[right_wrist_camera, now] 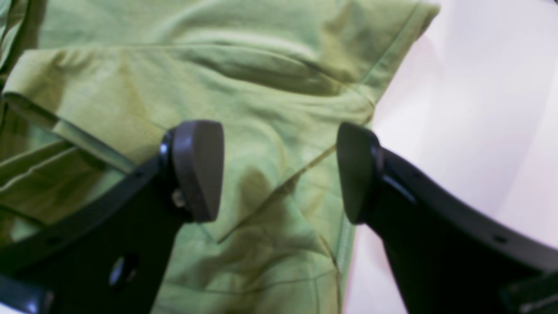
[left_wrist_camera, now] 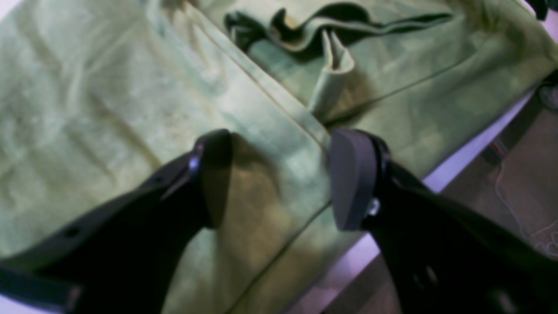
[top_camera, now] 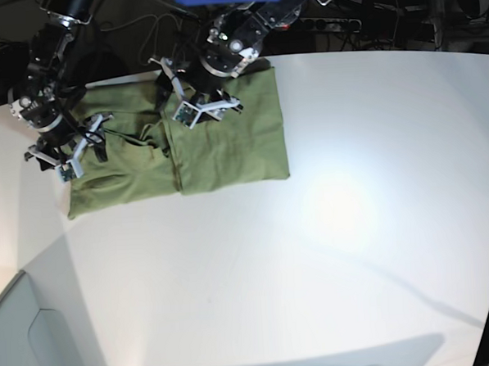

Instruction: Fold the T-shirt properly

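In the left wrist view, the left gripper (left_wrist_camera: 279,179) is seen with jaws apart, holding nothing, above a hem of the wrinkled olive-green cotton T-shirt (left_wrist_camera: 109,100).

In the right wrist view, the right gripper (right_wrist_camera: 279,172) is likewise spread and empty over the cloth, near its edge on the white table (right_wrist_camera: 471,100).

In the base view, the T-shirt (top_camera: 226,151) is spread at the table's far left corner beneath both grippers.

Both arms hide the T-shirt's (top_camera: 226,147) far edge from the base view.
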